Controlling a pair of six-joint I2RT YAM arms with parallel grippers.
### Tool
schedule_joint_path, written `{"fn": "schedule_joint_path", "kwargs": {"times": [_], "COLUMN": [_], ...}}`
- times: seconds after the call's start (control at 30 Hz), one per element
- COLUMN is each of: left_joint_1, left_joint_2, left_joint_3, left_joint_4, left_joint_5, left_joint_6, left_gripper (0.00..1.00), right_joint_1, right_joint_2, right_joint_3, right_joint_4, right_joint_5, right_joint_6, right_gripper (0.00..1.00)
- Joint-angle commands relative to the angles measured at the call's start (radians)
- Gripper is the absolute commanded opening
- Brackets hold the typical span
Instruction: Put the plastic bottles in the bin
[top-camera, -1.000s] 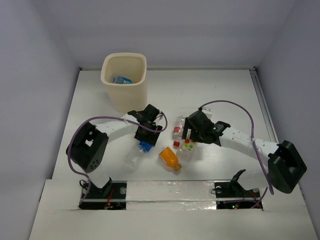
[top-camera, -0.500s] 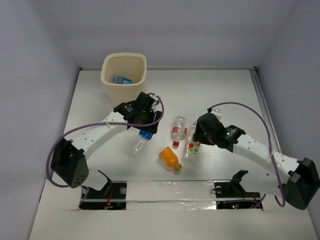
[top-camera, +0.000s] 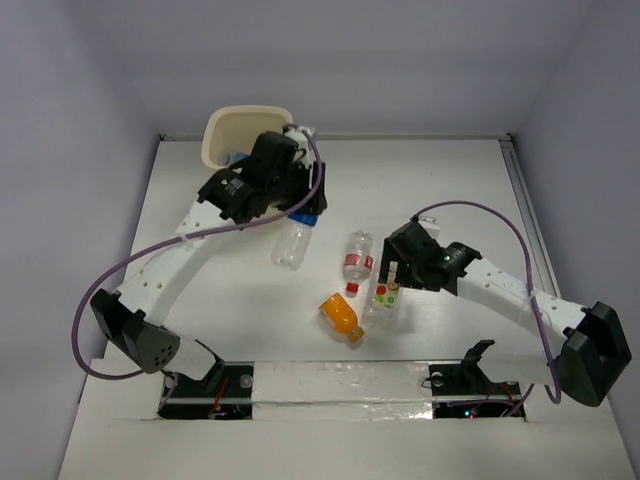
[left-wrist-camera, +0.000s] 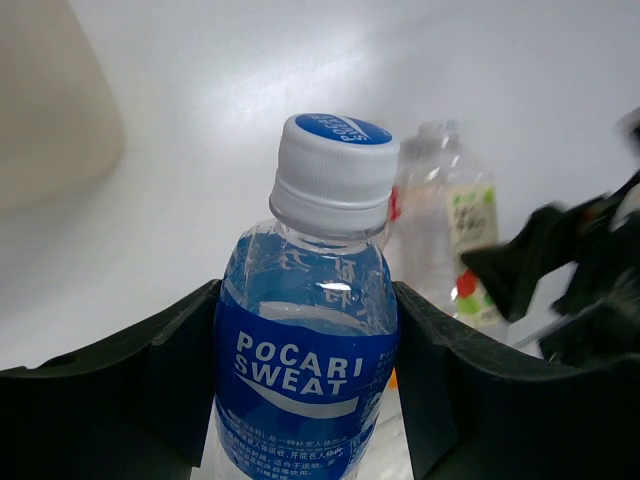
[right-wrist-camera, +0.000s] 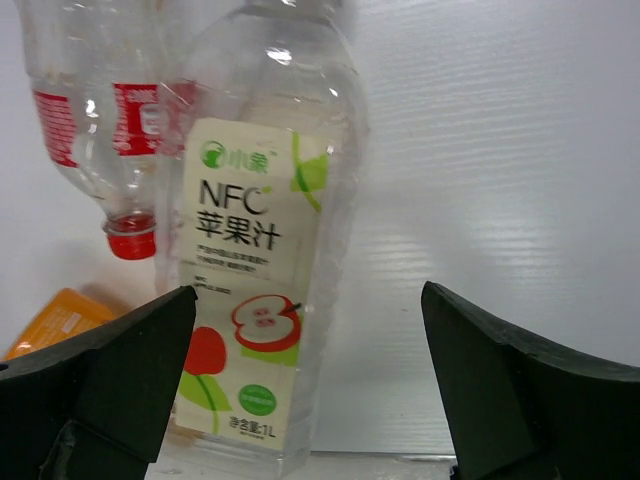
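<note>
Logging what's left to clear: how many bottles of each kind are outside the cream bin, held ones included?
Blue-labelled clear plastic bottle, gripped by the left fingers: 1
Red-labelled clear plastic bottle with red cap: 1
White fruit-print-labelled plastic bottle: 1
Orange plastic bottle: 1
Total: 4

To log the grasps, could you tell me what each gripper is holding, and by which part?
Left gripper clamps the blue-labelled bottle around its label; right gripper holds nothing.

White links on left arm (top-camera: 170, 268) and right arm (top-camera: 497, 289), black joints; purple cables (top-camera: 500, 222); matte black fingers (right-wrist-camera: 100, 380).
</note>
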Motion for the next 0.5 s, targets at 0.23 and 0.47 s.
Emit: {"fn": "schedule_joint_path", "kwargs": {"times": [0.23,0.47], "left_joint_1": [0.192,0.35], "left_joint_2": [0.109,0.121], "left_joint_3": [0.572,0.589], "left_joint_4": [0.054,0.226], "left_joint_5": [-0.077,-0.057], "left_joint_6": [-0.045,-0.127], "left_gripper": [0.37,0.37], "right_joint_1": [-0.005,-0.014], "right_joint_2": [0.074,0.218], "right_joint_3": [0.145,0.13], "right_joint_4": [0.041,0.087], "right_joint_5": [-0.019,0.032], "right_joint_6": [-0.037,-0.044], "right_gripper": [1.0,1.0]}}
